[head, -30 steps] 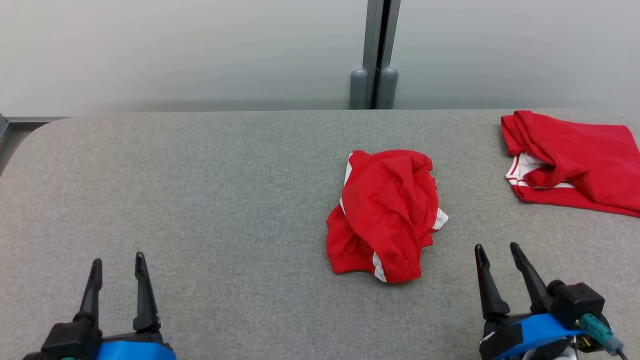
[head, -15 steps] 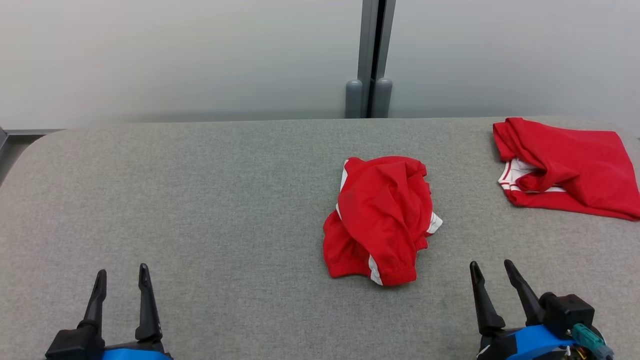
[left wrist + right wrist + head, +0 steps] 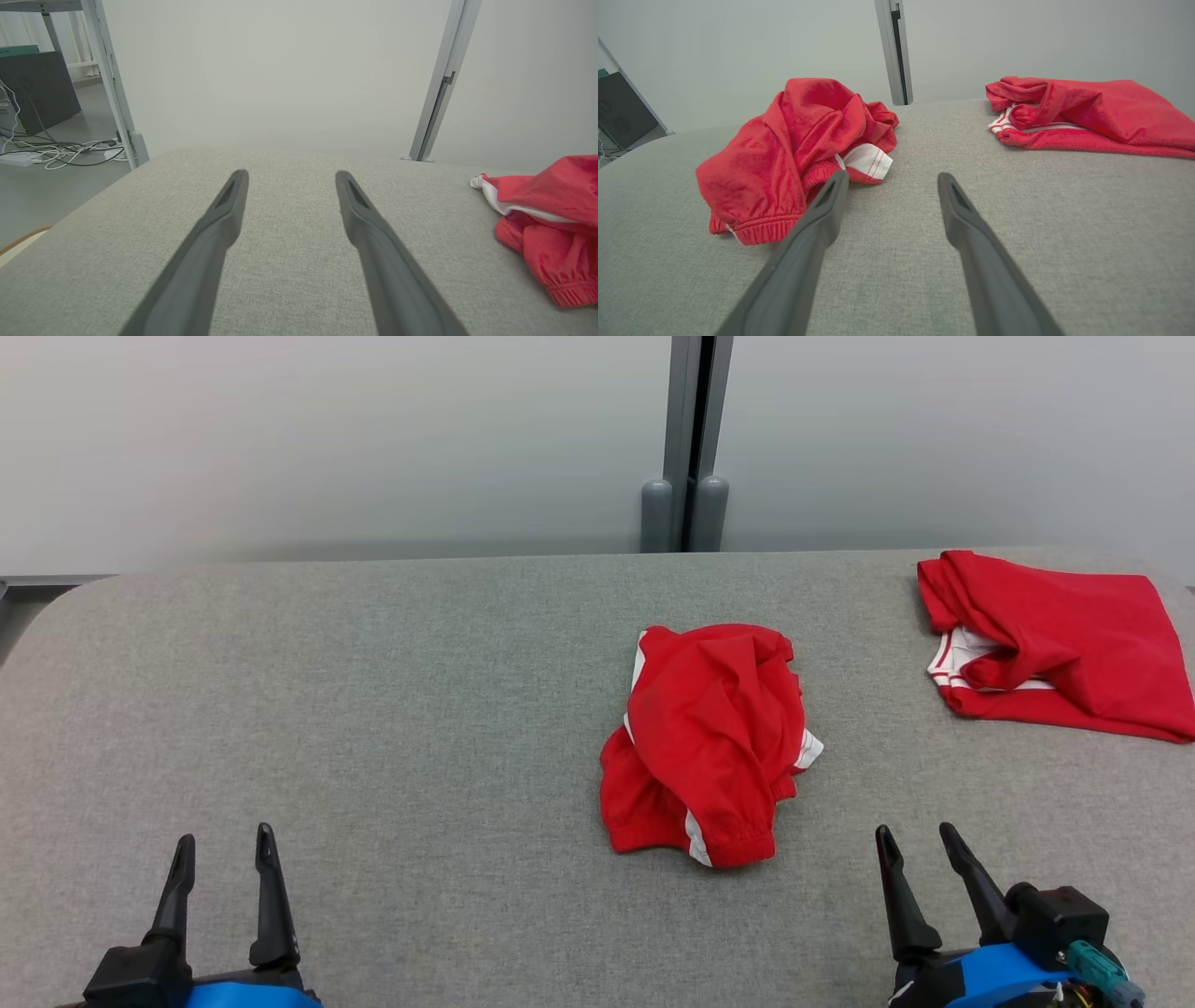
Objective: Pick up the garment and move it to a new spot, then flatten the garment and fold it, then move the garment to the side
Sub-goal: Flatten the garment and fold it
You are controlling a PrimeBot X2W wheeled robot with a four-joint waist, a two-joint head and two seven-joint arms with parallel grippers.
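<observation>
A crumpled red garment [image 3: 709,737] with white trim lies in a heap on the grey table [image 3: 373,709], a little right of centre. My left gripper [image 3: 222,835] stands open near the front left, well apart from the heap, with nothing between its fingers. My right gripper [image 3: 913,829] is open at the front right, just right of the heap's near end. In the right wrist view the garment [image 3: 784,154] lies left of and beyond the open right gripper [image 3: 893,176], touching neither finger. In the left wrist view the left gripper [image 3: 289,175] has the garment's edge [image 3: 556,219] far to its right.
A second red garment [image 3: 1055,644] with white trim lies flatter at the table's far right corner, also seen in the right wrist view [image 3: 1083,112]. A pale wall with a grey post [image 3: 686,439] stands behind the table. The table's left half is bare grey fabric.
The whole head view has shifted slightly, so the camera moved. Both grippers sit a little lower in the picture, the right one more so. Both garments lie as before.
</observation>
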